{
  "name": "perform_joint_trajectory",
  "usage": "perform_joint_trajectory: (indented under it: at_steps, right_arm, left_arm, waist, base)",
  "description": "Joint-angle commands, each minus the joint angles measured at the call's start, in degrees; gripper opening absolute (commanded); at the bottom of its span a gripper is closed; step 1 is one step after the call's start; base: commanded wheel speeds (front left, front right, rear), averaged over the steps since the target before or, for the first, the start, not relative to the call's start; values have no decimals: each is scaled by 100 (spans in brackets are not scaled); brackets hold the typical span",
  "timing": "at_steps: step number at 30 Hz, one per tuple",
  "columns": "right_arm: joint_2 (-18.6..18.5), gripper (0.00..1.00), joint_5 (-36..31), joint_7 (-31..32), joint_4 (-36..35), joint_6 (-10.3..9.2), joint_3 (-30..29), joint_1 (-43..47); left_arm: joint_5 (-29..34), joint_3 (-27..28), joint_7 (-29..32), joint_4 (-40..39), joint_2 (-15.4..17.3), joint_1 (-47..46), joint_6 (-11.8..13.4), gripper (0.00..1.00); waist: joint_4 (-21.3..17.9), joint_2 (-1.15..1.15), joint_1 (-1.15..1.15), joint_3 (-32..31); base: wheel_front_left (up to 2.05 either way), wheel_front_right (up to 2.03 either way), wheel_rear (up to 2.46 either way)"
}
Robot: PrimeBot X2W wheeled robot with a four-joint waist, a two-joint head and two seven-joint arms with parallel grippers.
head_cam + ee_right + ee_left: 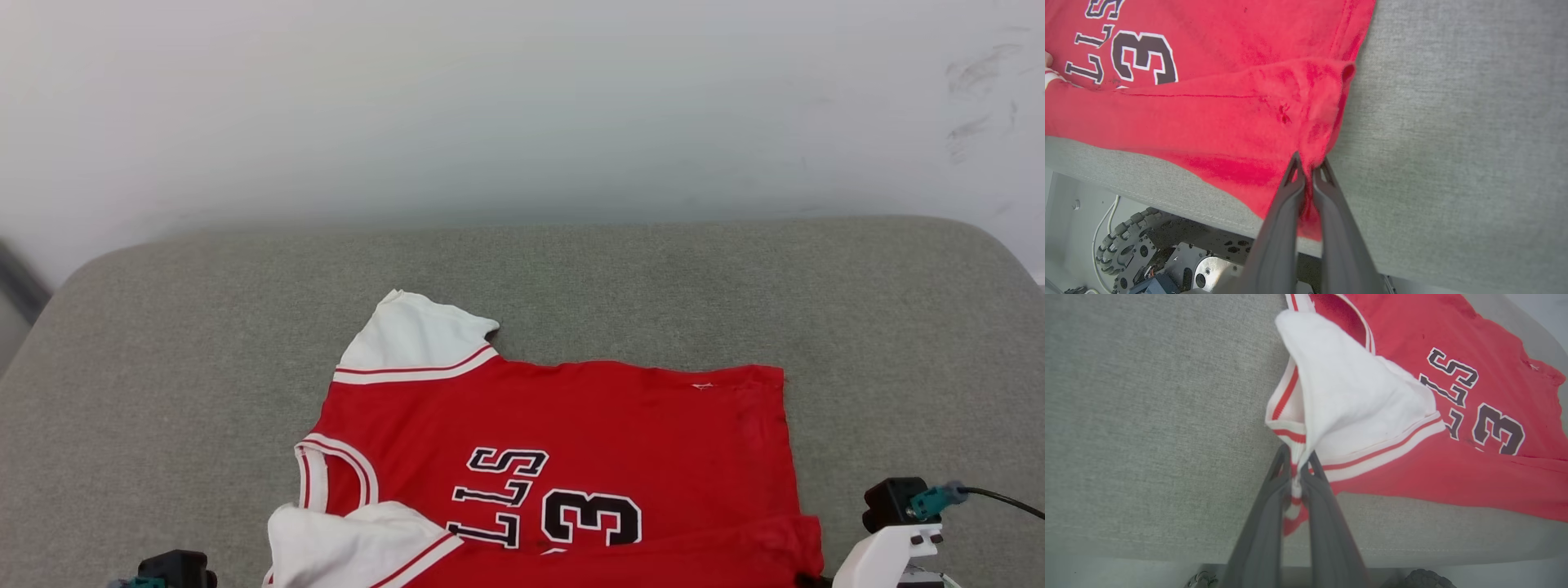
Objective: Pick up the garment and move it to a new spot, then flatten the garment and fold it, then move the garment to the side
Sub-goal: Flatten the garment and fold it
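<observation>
The garment [571, 425], a red jersey with white sleeves and black lettering, lies spread on the grey cushion, neck to the left, its near edge folded up over the chest. My left gripper [1299, 457] is shut on the striped shoulder trim of the near white sleeve [1355, 400], which is lifted and draped over the collar. My right gripper [1309, 163] is shut on the red hem corner [1314, 122] at the garment's near right, bunching the cloth. In the head view, the far white sleeve [416, 339] lies flat and my wrists show at the bottom corners.
The grey cushioned surface [163, 392] stretches wide to the left, right and back of the garment, ending at a pale wall [522, 106]. Its near edge [1147, 183] drops off to the robot's wheeled base [1126, 249] below.
</observation>
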Motion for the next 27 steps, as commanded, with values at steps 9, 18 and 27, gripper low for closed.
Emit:
perform_joint_trajectory:
  at_steps: [9,18,27]
  right_arm:
    - [-26,100,-25,-1565,162,6,115,79]
    - [103,100,-785,-3525,-465,6,-234,-139]
    - [619,100,-1334,-3975,-1369,6,-495,-805]
  left_arm:
    - [139,-38,-363,442,-257,-329,-177,100]
    - [827,109,-1335,493,-240,-1276,-290,100]
    - [1075,265,-1123,663,-22,-3073,-518,100]
  waist:
    - [27,0,0,36]
    - [-281,0,0,177]
    - [-736,0,0,1424]
  base:
    - [0,0,0]
    - [0,0,0]
    - [0,0,0]
